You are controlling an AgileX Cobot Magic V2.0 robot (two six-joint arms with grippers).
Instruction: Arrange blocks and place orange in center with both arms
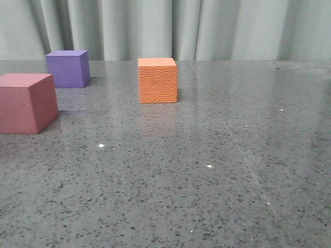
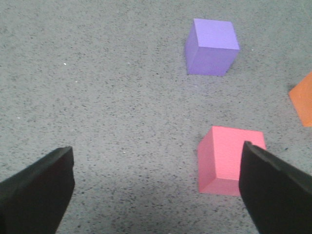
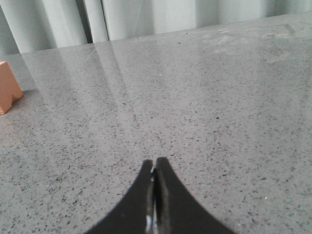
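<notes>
On the speckled grey stone bench (image 1: 217, 196), the dusty pink-red foam cube (image 1: 27, 102) sits far to the left, the purple foam cube (image 1: 68, 68) is a little behind it, and the orange cube with the bumpy, leather-like skin (image 1: 158, 80) stands by itself nearer the middle, apart from both. The left gripper (image 2: 158, 183) hangs over the bench with its black fingers (image 2: 36, 192) wide apart and holding nothing, the pink-red cube close by one finger. The right gripper (image 3: 155, 195) has its fingers pressed together over bare bench, the orange cube well off to its side.
</notes>
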